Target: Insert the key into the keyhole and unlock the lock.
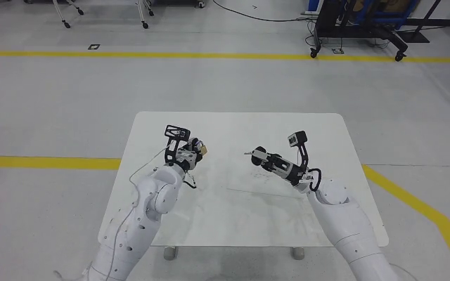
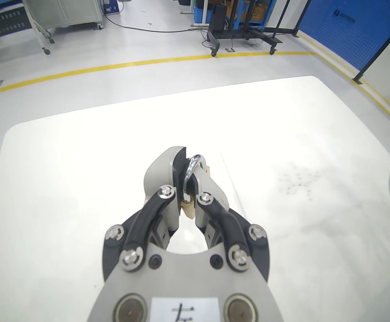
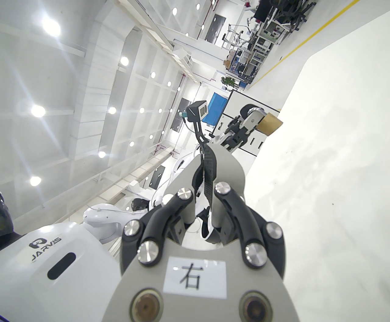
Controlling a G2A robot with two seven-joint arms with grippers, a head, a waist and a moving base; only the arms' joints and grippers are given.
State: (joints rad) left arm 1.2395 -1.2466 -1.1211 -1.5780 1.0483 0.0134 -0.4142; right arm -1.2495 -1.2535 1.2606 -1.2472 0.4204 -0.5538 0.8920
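I had a white table [image 1: 239, 225] before me, with grey speckled marks [image 2: 298, 183] toward the right of the frame. Beyond it a yellow line [image 1: 211, 54] crossed the floor. A black wheeled stand [image 1: 358, 31] stood at upper right, with a dark cable [image 1: 246, 15] trailing beside it.

One-character white label [image 2: 184, 311] on the left gripper [image 2: 192, 163]; a second label [image 3: 195, 276], also one character, on the right gripper [image 3: 208, 155]; dark logo [image 2: 344, 16] on a blue panel [image 2: 335, 42]

lock [image 2: 191, 170]: brass-look body, shiny metal shackle | table [image 2: 274, 122]: smooth matt white
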